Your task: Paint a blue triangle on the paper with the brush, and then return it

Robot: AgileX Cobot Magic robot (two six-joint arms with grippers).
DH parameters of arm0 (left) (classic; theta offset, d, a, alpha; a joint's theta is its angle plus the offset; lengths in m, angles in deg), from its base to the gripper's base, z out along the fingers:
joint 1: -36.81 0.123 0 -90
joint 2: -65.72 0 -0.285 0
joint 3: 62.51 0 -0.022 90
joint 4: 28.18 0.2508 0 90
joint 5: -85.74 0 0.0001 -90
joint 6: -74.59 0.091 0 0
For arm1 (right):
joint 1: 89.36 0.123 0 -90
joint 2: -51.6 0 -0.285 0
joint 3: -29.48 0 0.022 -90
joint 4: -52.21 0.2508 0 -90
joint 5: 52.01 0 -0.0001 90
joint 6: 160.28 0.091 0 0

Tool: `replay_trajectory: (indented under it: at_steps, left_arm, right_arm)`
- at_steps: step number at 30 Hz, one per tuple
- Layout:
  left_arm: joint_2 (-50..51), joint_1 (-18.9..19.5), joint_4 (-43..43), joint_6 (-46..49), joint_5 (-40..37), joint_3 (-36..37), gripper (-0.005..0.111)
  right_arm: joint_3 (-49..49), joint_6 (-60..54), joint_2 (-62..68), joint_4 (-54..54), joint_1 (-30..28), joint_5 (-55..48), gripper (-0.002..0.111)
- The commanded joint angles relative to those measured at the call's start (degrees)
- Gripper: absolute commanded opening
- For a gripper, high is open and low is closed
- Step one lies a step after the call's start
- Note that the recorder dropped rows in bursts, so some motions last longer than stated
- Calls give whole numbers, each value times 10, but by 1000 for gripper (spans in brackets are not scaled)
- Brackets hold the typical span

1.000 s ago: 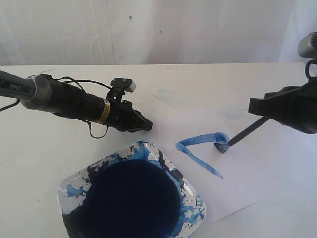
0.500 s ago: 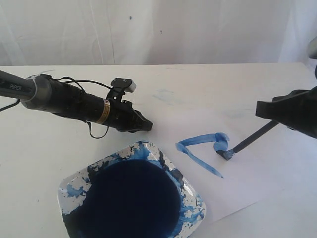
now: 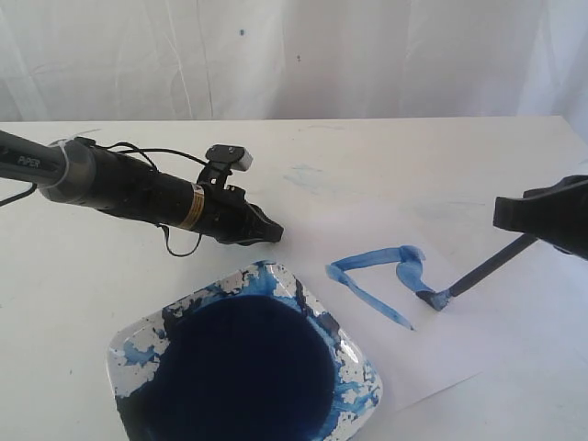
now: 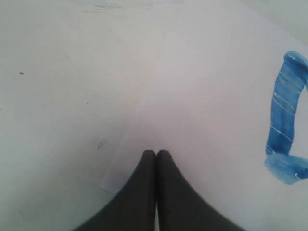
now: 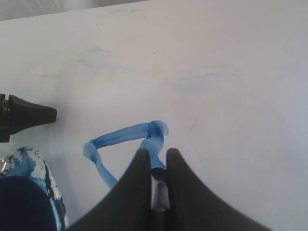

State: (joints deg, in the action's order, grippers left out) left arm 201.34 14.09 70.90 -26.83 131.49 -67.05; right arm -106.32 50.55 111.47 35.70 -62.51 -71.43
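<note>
The white paper (image 3: 478, 331) lies flat on the table at the right, bearing the blue triangle (image 3: 372, 276), of which two sides and a short stretch of a third show. My right gripper (image 3: 514, 220) is shut on the brush (image 3: 478, 274), whose bristles touch the paper at the end of the newest stroke. In the right wrist view the brush (image 5: 159, 190) stands between the fingers of the gripper (image 5: 158, 155), at the lower end of the newest blue stroke. My left gripper (image 3: 274, 233) is shut and empty, its tips resting on the paper's corner (image 4: 120, 173); in the left wrist view it (image 4: 156, 153) shows pressed together.
A white square dish (image 3: 243, 363) full of dark blue paint stands at the front, left of the paper. Faint blue smudges (image 3: 303, 176) mark the table behind the paper. A white curtain hangs behind the table's far edge.
My right gripper has moved to the right and towards the front, dragging the brush tip down from the triangle's upper right corner and lengthening the third stroke. The left arm has stayed still.
</note>
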Motion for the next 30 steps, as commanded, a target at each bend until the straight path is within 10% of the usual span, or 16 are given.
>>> replay_trajectory:
  at_steps: [1,30]
  left_arm:
    - [-3,-4,9,-1,-9,-3,0]
    - [-3,-4,9,-1,-9,-3,0]
  right_arm:
    - [4,-10,0,27,16,-36,0]
    - [-41,-68,-66,58,24,-82,0]
